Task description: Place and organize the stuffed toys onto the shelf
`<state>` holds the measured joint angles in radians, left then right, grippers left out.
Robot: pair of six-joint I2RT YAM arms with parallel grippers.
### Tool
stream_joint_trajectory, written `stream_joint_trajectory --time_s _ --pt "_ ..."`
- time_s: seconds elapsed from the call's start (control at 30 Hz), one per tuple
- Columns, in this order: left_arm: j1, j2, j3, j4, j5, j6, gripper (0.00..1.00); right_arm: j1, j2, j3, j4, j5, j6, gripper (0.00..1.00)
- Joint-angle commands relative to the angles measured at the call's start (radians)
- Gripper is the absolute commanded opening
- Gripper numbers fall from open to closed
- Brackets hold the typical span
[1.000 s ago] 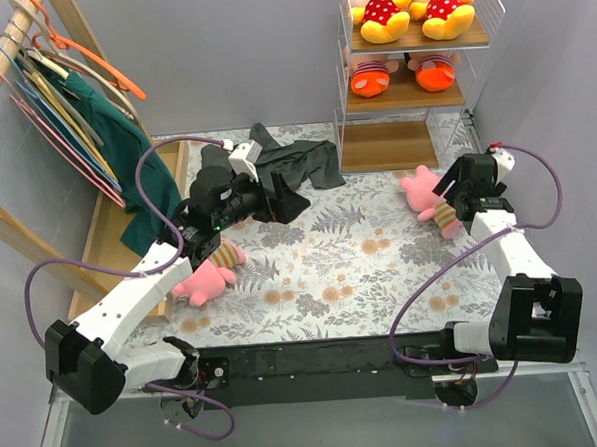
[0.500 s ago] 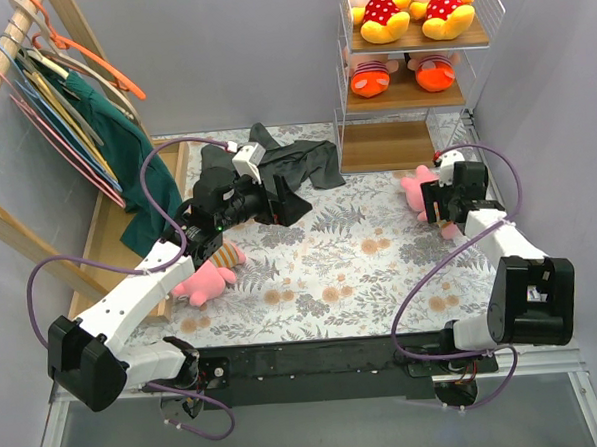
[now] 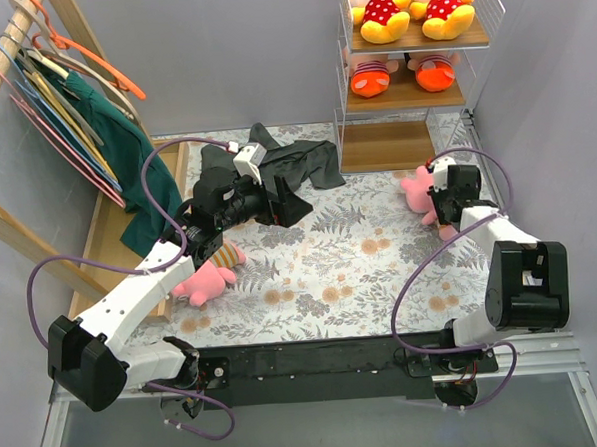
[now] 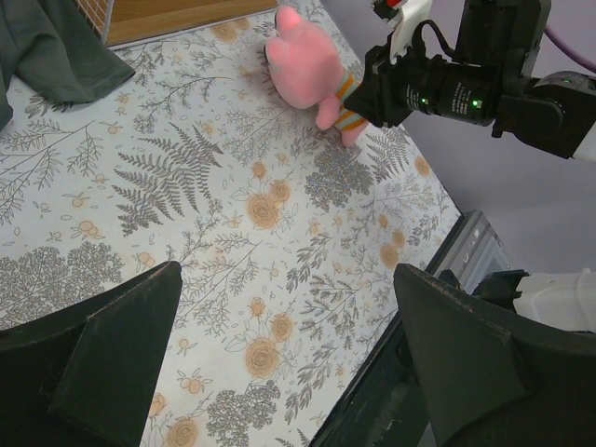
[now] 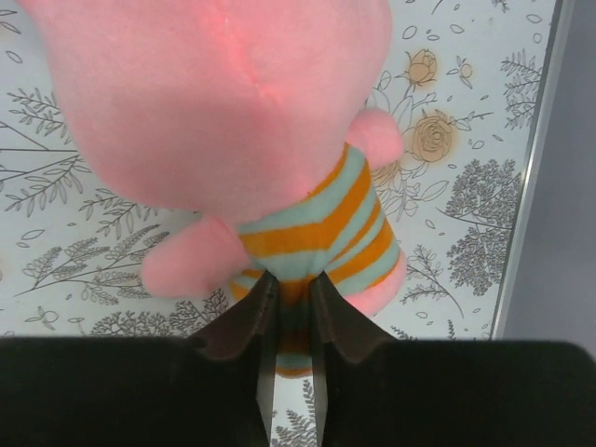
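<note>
A pink stuffed toy (image 3: 420,188) in an orange and teal striped shirt lies on the flowered tablecloth at the right, in front of the shelf (image 3: 345,101). My right gripper (image 5: 293,281) is shut on its striped body (image 5: 317,228), seen from above at the right gripper (image 3: 441,206). The left wrist view also shows this toy (image 4: 303,65). A second pink toy (image 3: 203,280) lies at the left, partly under my left arm. My left gripper (image 3: 277,200) hovers open above the cloth, with nothing between its fingers (image 4: 121,345). Two yellow toys (image 3: 382,9) sit on the top board and two striped ones (image 3: 371,78) on the middle board.
A dark grey garment (image 3: 300,165) lies crumpled at the back centre, just beyond my left gripper. A slanted wooden clothes rail with hangers and green clothes (image 3: 67,105) fills the left side. The table's metal near edge (image 4: 447,256) runs below the right arm.
My right gripper has moved down onto the pink toy and closed on its striped body. The left arm has barely moved and stays open.
</note>
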<state>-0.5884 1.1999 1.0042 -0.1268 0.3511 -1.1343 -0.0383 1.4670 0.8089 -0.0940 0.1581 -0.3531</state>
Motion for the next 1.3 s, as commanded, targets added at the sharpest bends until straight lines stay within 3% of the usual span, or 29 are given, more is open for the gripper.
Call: stream_joint_trajectory --time_s 0.0,0.07,0.23,0.37,0.47,0.57,0.6,0.67,0.73,0.87,0.9,1.0,1.1,1.27 --pt "-0.004 -0.025 -0.01 0.019 0.005 0.019 0.98 0.075 -0.022 0.061 -0.048 0.008 0.052 0.15" --pt "-0.004 -0.02 -0.012 0.021 0.008 0.018 0.98 0.113 -0.037 0.104 -0.111 -0.027 0.091 0.02" --pt "-0.004 -0.022 -0.01 0.019 0.012 0.016 0.98 0.225 -0.071 0.179 -0.263 -0.213 0.288 0.01" --pt "-0.004 -0.023 -0.013 0.021 -0.006 0.016 0.98 0.238 -0.096 0.179 -0.309 -0.496 0.43 0.01" --pt "-0.004 -0.013 -0.013 0.019 -0.012 0.015 0.98 0.238 -0.137 0.074 -0.181 -0.764 0.559 0.01" --pt "-0.004 0.003 -0.01 0.016 -0.004 0.013 0.98 0.239 -0.146 -0.092 0.13 -1.011 0.78 0.01" --pt "-0.004 0.006 -0.01 0.018 -0.003 0.011 0.98 0.238 -0.114 -0.127 0.313 -1.063 0.852 0.01" --pt "-0.004 0.012 -0.012 0.016 -0.006 0.013 0.98 0.241 -0.062 -0.212 0.462 -1.178 0.959 0.01" --pt "-0.005 0.013 -0.013 0.016 -0.017 0.015 0.98 0.242 0.01 -0.231 0.496 -1.181 1.0 0.01" --pt "-0.007 0.018 -0.016 0.012 -0.031 0.019 0.98 0.242 0.079 -0.173 0.326 -1.074 0.864 0.02" --pt "-0.005 0.02 -0.016 0.012 -0.032 0.021 0.98 0.241 0.094 -0.163 0.301 -1.057 0.83 0.13" --pt "-0.005 0.029 -0.016 0.013 -0.031 0.021 0.98 0.239 0.108 -0.116 0.183 -0.956 0.786 0.33" --pt "-0.005 0.038 -0.015 0.013 -0.024 0.021 0.98 0.221 0.098 -0.064 0.096 -0.866 0.738 0.47" --pt "-0.005 0.044 -0.013 0.013 -0.021 0.018 0.98 0.189 0.067 0.024 -0.055 -0.688 0.677 0.55"
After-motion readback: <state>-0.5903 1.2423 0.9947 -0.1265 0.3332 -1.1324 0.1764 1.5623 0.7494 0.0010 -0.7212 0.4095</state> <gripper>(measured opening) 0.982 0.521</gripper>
